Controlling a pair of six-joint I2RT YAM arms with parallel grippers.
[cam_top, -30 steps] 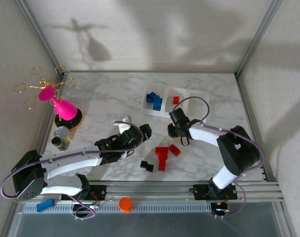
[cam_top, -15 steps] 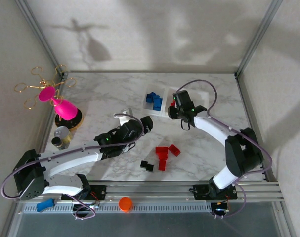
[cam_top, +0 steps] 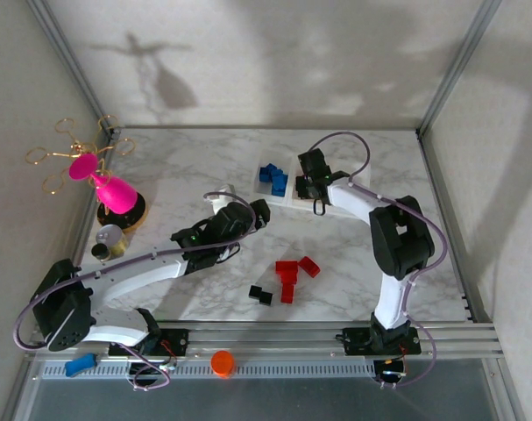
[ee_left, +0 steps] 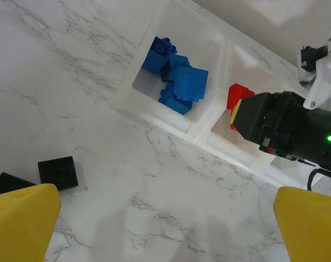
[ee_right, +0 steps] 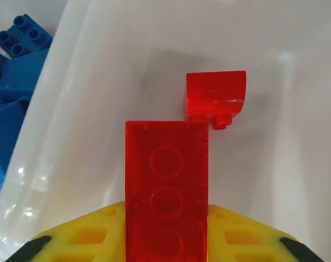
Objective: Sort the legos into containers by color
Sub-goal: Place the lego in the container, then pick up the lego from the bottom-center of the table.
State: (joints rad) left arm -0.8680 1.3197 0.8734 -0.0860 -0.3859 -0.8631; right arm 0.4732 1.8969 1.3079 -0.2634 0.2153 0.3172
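The right gripper (ee_right: 166, 234), clamping a red brick (ee_right: 166, 174), is now hanging over the middle bin (ee_right: 89, 98), having carried it up from the red pile (cam_top: 292, 270). Release is looking due next. The left gripper (ee_left: 165, 218) is waiting, spread wide.

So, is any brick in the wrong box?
No, nothing stands out. The blue plastic bricks share one translucent white bin, and the small red brick lies alone in the next, where the right gripper holds a translucent red brick.
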